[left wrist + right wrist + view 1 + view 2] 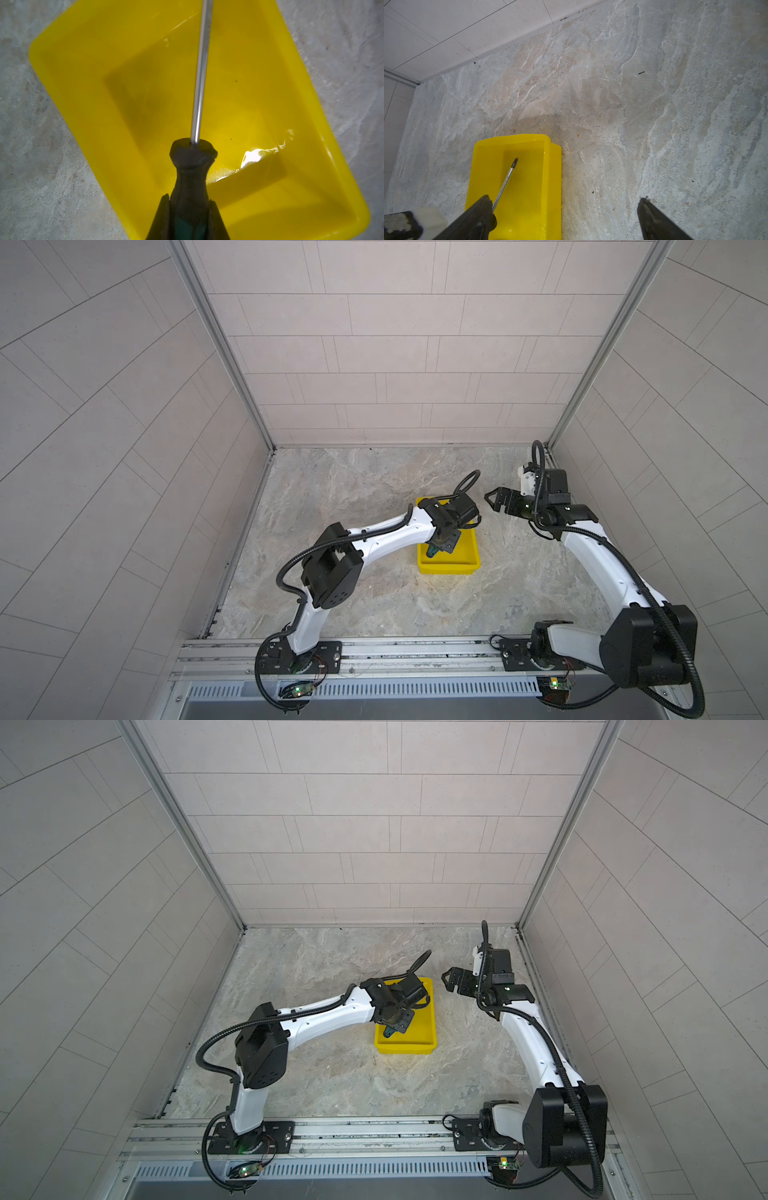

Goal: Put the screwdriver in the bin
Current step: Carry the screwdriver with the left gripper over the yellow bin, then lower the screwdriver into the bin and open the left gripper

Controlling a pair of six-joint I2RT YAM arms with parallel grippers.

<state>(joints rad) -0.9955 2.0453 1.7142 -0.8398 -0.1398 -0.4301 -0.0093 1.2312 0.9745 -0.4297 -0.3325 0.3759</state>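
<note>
Screwdriver [192, 164] handle sits clamped in the left gripper [188, 200], shaft out over the bin [79, 87] interior; whether it touches the floor is unclear. Likely rigid, light, handle-heavy. Ribbed handle is the place to hold; the shaft looks slippery. Right gripper [564, 199] has jaws apart, empty, beside the bin.

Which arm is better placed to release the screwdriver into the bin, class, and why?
Left: the left gripper is shut on the screwdriver over the bin; the right gripper is open, empty, beside the bin.

Screwdriver [191, 166] over bin [83, 83], ctr table [374, 605]
</note>
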